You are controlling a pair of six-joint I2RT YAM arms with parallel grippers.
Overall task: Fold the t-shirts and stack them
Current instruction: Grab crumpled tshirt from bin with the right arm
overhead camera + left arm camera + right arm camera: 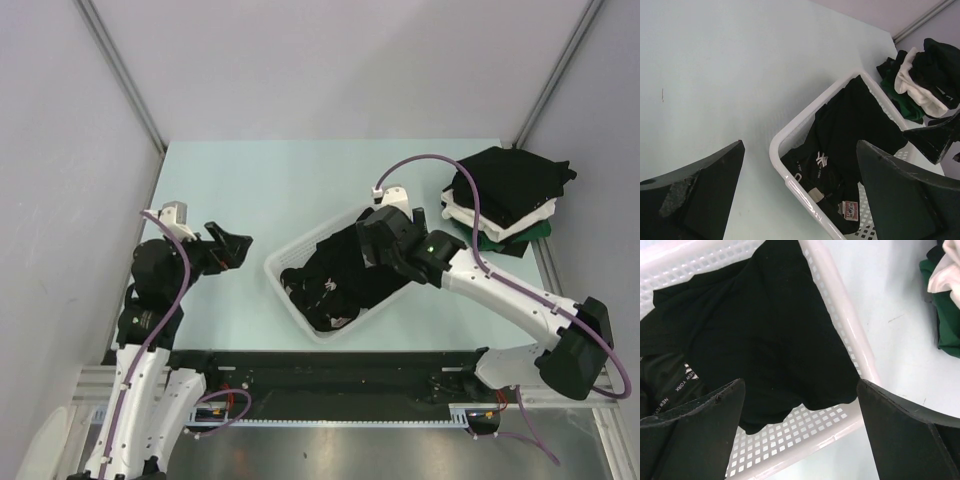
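Several black t-shirts (335, 285) lie crumpled in a white mesh basket (283, 255) at the table's middle. One shows a white New York mark (821, 159). A folded stack of t-shirts (505, 190), black on top with white and green beneath, sits at the back right. My right gripper (372, 245) hovers open over the basket's right side, above a black t-shirt (760, 330), and holds nothing. Left of the basket, my left gripper (235, 250) stands open and empty above bare table, facing the basket rim (790, 185).
The pale green table (270, 180) is bounded by grey walls at the back and sides. The stack's green shirt (945, 315) lies just right of the basket wall (840, 310). The arm bases and a black rail (330, 370) run along the near edge.
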